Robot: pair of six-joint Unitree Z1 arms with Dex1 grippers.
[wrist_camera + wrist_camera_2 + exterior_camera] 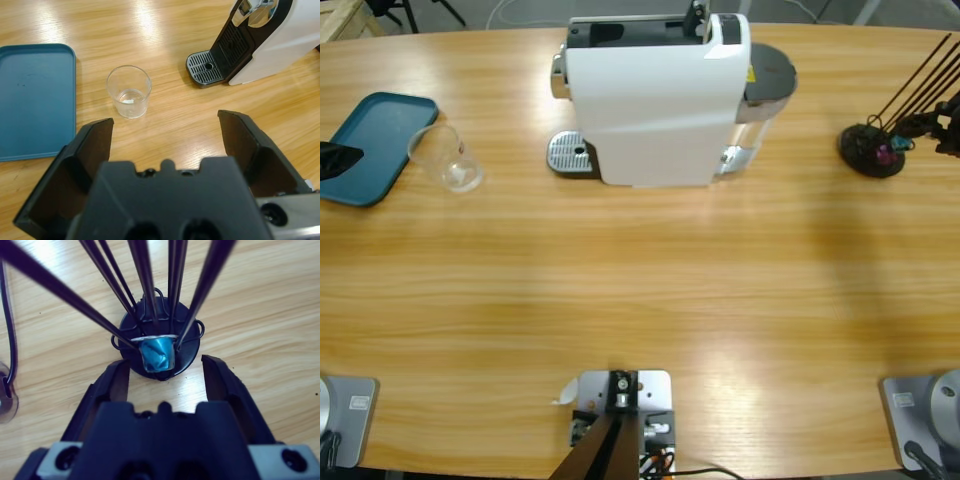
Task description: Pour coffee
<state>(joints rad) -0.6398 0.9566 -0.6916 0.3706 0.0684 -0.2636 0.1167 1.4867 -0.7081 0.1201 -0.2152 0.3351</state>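
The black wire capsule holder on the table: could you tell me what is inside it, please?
One blue coffee capsule sits at the bottom of the capsule holder, between its rods. Whether any capsules sit higher up cannot be seen.

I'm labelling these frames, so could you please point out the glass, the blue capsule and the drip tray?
glass (129,92): left wrist view, on its clear wall.
blue capsule (157,354): right wrist view, on its foil body.
drip tray (204,67): left wrist view, on its metal grille.

You're likely looking at a lab test bench: a long wooden table (640,290) with a staged coffee machine (660,95), nothing homely nearby.
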